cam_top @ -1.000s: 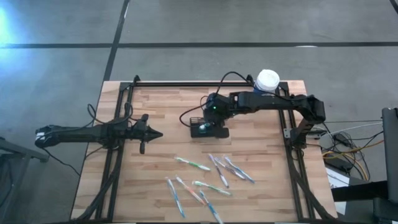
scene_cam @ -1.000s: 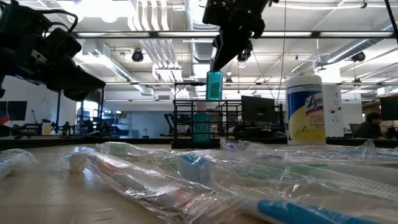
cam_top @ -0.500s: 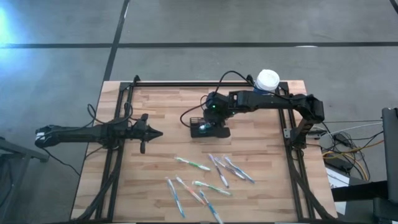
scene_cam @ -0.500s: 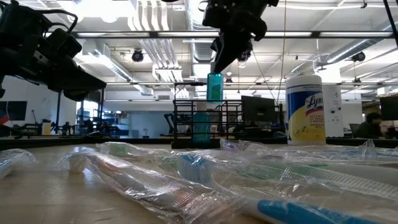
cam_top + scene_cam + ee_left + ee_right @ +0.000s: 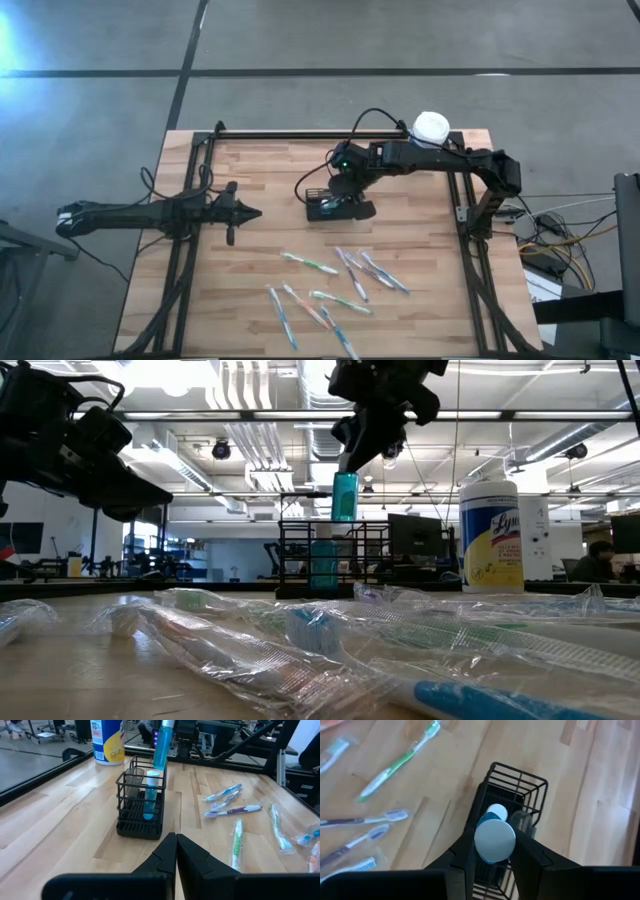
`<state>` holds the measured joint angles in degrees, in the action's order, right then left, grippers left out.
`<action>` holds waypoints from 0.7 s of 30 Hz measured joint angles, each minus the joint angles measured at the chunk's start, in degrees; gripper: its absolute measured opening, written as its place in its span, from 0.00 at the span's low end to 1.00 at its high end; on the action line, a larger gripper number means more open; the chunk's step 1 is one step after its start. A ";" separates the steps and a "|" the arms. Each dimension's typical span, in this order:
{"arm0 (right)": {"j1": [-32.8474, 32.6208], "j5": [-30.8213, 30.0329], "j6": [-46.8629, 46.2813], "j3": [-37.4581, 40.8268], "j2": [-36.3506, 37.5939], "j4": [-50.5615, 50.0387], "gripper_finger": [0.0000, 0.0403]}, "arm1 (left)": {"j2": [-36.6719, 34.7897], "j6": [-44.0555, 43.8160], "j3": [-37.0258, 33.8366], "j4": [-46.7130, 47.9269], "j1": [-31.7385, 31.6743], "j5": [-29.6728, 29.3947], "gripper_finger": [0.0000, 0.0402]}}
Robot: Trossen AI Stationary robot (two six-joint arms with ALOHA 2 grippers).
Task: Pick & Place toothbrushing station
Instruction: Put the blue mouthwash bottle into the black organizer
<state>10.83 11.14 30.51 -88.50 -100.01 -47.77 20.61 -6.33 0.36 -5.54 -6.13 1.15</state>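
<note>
**Teal tube held over the wire holder**

The toothbrushing station point(image 5: 141, 805), a small black box of thin wire mesh with square compartments, is stood upright on the pale, plank-grained wooden bench point(image 5: 260, 180), toward its far middle. One teal tube with a white cap point(image 5: 149, 795) is seen standing in a compartment of it, beside a clear, smoky cup point(image 5: 134, 782). A second teal tube point(image 5: 344, 497), smooth and cylindrical with a round white end, is gripped between the closed fingers of the right gripper point(image 5: 494, 851) directly above the holder; its lower end is seen just above the holder's top rim in the low view. From overhead the holder is largely covered by the right arm, so its compartments cannot be counted there.

The left gripper point(image 5: 176, 845) is held off to the left of the bench, pointed at the holder, with its dark tapered fingers pressed together on nothing.

A white-lidded canister with a yellow and blue label point(image 5: 490, 536) is stood at the far right corner. Toothbrushes in crinkled clear wrappers point(image 5: 335, 285) are scattered loose on the near half of the bench, well apart from the holder; in the low view they are blurred into glossy folds. A person point(image 5: 600, 560) is partly made out in the room at the far right.
</note>
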 joint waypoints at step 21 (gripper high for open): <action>1.96 0.91 5.02 -0.23 -1.08 -1.35 0.22 | 0.00 0.37 -0.02 0.01 0.00 -0.83 0.03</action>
<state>12.78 12.05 35.53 -88.73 -101.08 -49.12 20.61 -5.96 0.34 -5.53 -6.13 0.32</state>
